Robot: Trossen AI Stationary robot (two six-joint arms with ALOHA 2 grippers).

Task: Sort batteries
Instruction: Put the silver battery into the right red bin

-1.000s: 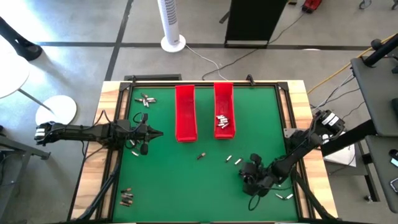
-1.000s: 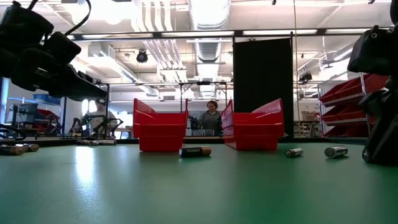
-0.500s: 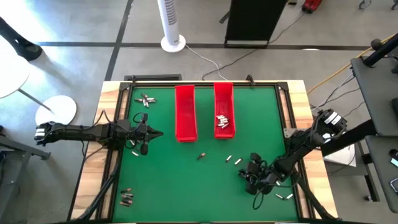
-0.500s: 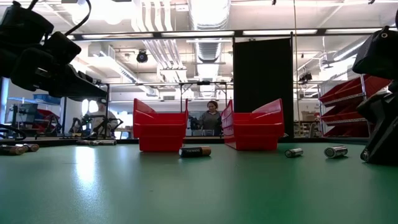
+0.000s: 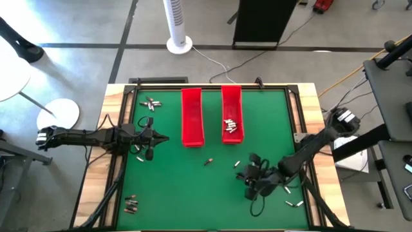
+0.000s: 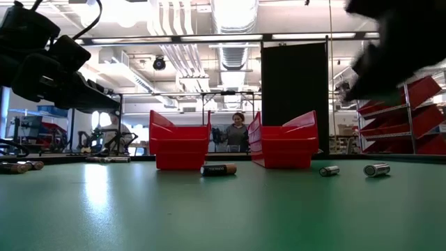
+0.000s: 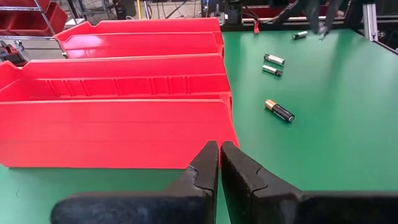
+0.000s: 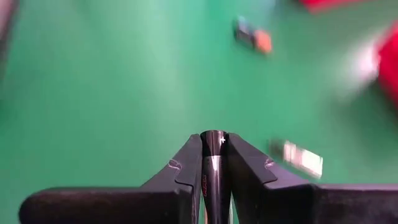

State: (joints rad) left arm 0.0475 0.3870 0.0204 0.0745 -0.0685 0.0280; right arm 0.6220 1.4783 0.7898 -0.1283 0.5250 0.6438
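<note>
Sorting is judged to be at an early stage.

- Right-hand long red plastic tray (image 5: 232, 106), upper centre of the high view: a small cluster of silvery cylindrical batteries (image 5: 231, 126) is held at its near end.
- Left-hand long red plastic tray (image 5: 192, 116): no cells can be made out inside.
- Green bench (image 5: 180, 187): loose cells are left in several places. A dark battery with a copper end (image 5: 208, 161) lies at centre; pale cells (image 5: 241, 165) lie right of centre; a group (image 5: 150, 103) lies at upper left; another (image 5: 131, 205) at lower left; three (image 5: 295, 203) at lower right.
- Right gripper (image 8: 212, 163), lower right of centre in the high view: the fingers are clamped on a slim silvery cell, as the right wrist view shows.
- Left gripper (image 7: 219, 155), left of the trays: fingers together, nothing held, waiting.

Most cells are thus reckoned unsorted.
</note>
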